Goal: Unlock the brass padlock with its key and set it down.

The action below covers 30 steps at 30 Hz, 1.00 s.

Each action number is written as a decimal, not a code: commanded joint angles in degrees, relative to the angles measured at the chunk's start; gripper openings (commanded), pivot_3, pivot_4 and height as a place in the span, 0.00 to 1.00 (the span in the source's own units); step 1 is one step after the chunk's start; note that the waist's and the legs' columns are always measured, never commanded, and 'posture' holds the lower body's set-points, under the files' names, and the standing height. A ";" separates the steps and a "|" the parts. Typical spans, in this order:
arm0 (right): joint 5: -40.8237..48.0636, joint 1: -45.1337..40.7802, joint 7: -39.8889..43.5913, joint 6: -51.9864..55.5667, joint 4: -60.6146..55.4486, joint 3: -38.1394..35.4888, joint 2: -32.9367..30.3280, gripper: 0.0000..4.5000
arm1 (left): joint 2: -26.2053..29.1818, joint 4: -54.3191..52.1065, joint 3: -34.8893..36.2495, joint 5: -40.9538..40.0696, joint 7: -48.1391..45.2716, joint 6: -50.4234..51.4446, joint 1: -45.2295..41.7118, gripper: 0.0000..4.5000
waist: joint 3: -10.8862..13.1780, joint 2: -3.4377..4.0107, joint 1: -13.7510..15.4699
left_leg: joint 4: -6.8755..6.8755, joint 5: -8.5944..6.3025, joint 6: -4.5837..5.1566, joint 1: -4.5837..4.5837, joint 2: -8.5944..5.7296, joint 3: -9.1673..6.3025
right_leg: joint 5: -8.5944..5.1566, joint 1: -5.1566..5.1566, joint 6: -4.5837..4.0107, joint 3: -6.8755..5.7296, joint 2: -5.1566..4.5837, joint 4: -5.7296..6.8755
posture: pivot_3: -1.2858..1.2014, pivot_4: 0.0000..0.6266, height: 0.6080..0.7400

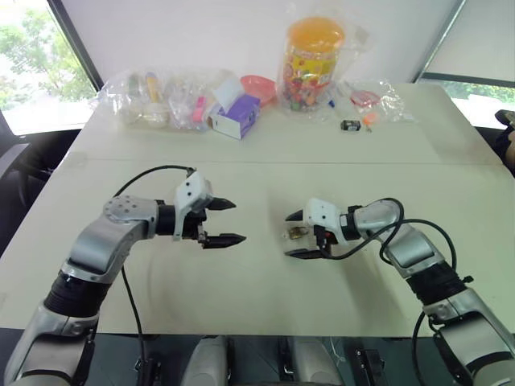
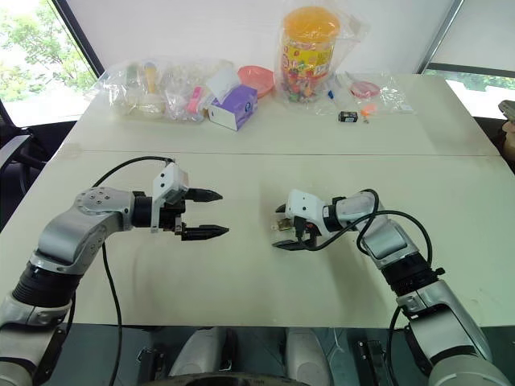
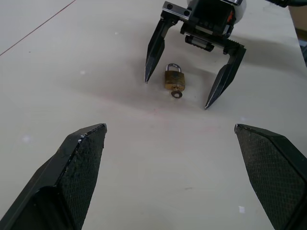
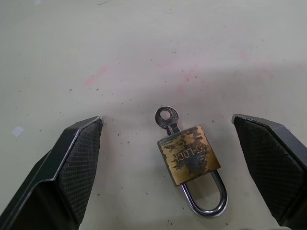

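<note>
The brass padlock (image 4: 189, 160) lies flat on the white table (image 1: 257, 161), its silvery shackle (image 4: 206, 199) seated in the body. Its small key (image 4: 166, 116) sticks out of the end opposite the shackle. My right gripper (image 1: 291, 234) is open and low over the table, with one finger on each side of the padlock (image 3: 174, 79) and neither touching it. My left gripper (image 1: 238, 222) is open and holds nothing. It hovers a short way to the left and faces the padlock and the right gripper (image 3: 176, 94).
Along the table's far edge lie clear plastic bags (image 1: 153, 96) of small items, a purple and white box (image 1: 235, 115), a pink bowl (image 1: 259, 85), a candy jar with an orange lid (image 1: 312, 60) and a small black item (image 1: 349, 125). A seam (image 1: 257, 162) crosses the table.
</note>
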 commanded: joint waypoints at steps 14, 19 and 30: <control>-2.41 -0.96 0.71 -1.65 6.09 -0.85 -1.03 0.99 | 0.99 -1.47 1.26 -0.02 0.98 -1.38 -0.46 1.00 | -0.01 0.00 0.01 | 0.00 0.00 0.00 0.01 -0.02 0.00 | 0.00 0.03 0.00 0.00 -0.06 0.00 | 0.52 0.24 1.00; -2.44 0.15 0.59 -1.56 6.33 -1.41 -1.54 0.99 | 0.95 -0.25 0.76 0.35 0.31 -2.01 -1.67 1.00 | -0.01 0.01 0.04 | 0.01 0.00 0.00 0.01 -0.02 0.00 | 0.00 0.03 0.00 0.00 -0.08 0.00 | 0.52 0.24 1.00; -2.48 2.43 0.27 0.13 3.88 -2.37 -2.33 0.37 | 0.32 2.24 -0.60 1.57 -1.27 -3.87 -3.46 1.00 | -0.02 0.00 -0.04 | 0.01 0.00 0.00 0.05 -0.04 0.00 | 0.01 0.07 0.00 0.00 -0.08 0.00 | 0.52 0.24 1.00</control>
